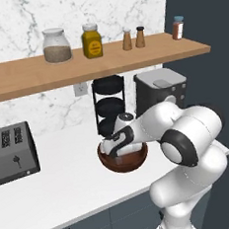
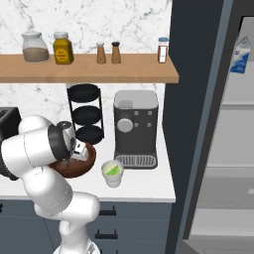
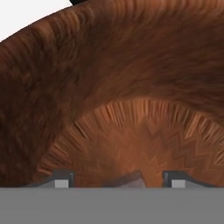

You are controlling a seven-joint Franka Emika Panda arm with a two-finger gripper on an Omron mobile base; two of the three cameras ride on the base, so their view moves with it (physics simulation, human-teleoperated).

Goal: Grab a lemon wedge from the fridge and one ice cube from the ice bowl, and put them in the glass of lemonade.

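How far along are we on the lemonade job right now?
Done: a yellow-green lemon wedge sits in the glass of lemonade. In hand: the gripper is down inside the ice bowl, jaws apart around a pale ice cube. Left: grip it and drop it in the glass.

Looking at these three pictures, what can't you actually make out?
- Whether the gripper has hold of an ice cube: the hand view's bottom edge cuts off the pale piece between its fingertips.
- Ice left in the ice bowl: in both base views the arm covers the inside.
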